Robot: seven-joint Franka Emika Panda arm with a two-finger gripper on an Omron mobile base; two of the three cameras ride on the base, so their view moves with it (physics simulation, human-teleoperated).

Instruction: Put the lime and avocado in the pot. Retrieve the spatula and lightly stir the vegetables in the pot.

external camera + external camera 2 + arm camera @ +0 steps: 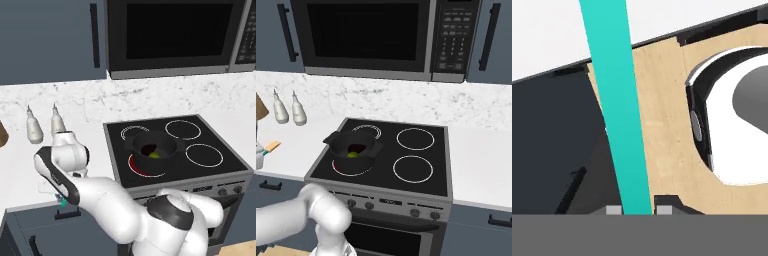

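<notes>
The tool [635,210] is clamped on the spatula [614,100]; carry it level to the pot [151,150] at frame centre, blade [272,146] leading.

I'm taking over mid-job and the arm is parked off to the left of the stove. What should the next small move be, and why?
Probably carry the spatula right toward the pot. In the hand view the hand is shut on its teal handle. The lime already lies in the pot on the front left burner, with something dark beside it, likely the avocado, so stirring appears to be what is left.
</notes>
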